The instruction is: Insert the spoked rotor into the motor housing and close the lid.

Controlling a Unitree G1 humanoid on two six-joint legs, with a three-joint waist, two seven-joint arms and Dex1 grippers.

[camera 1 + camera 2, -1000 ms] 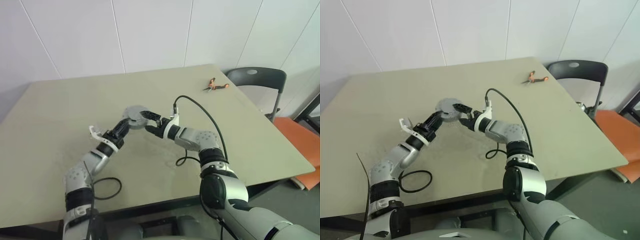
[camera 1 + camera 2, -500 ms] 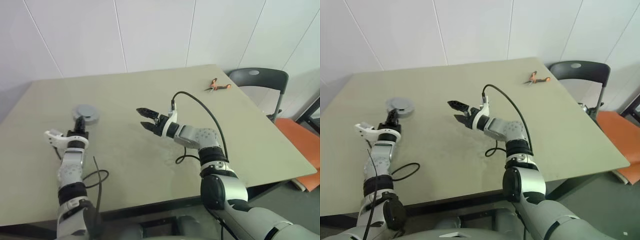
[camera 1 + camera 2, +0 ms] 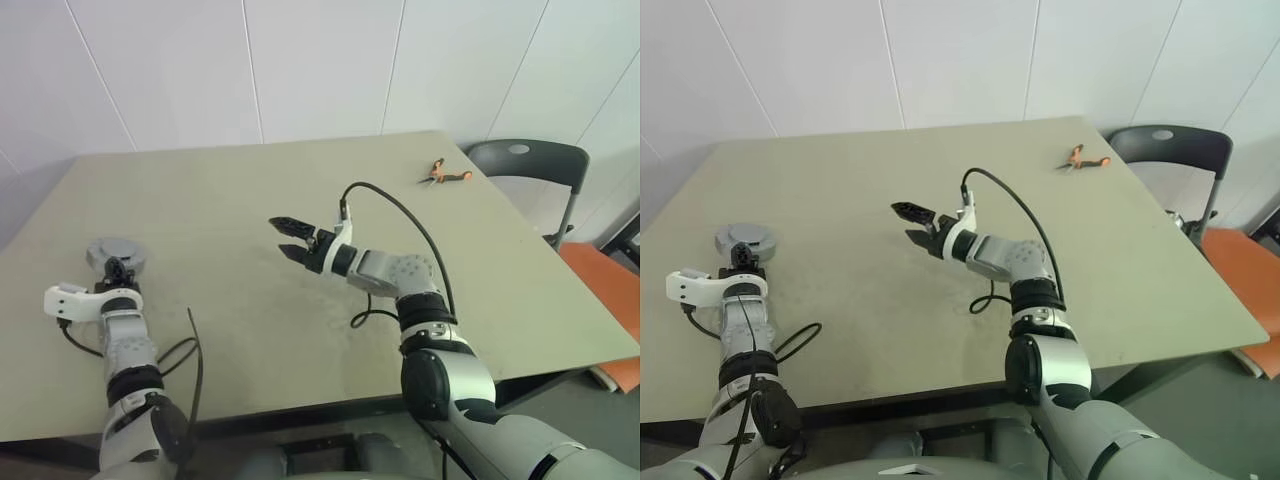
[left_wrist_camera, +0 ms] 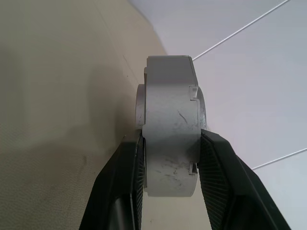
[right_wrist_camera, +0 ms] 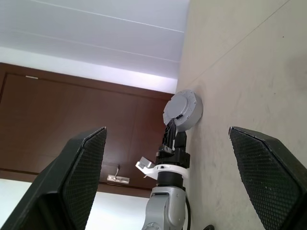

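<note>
At the tabletop's [image 3: 480, 260] far left edge, the left gripper [image 4: 168, 158] clamps the closed housing [image 3: 116, 254] by its rim. The right gripper [image 3: 288, 239] hangs mid-table, jaws wide and empty. Lower it flat before letting go.

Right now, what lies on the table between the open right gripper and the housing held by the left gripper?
Nothing: in the left eye view, bare table runs from the right gripper to the housing in the left gripper.
</note>
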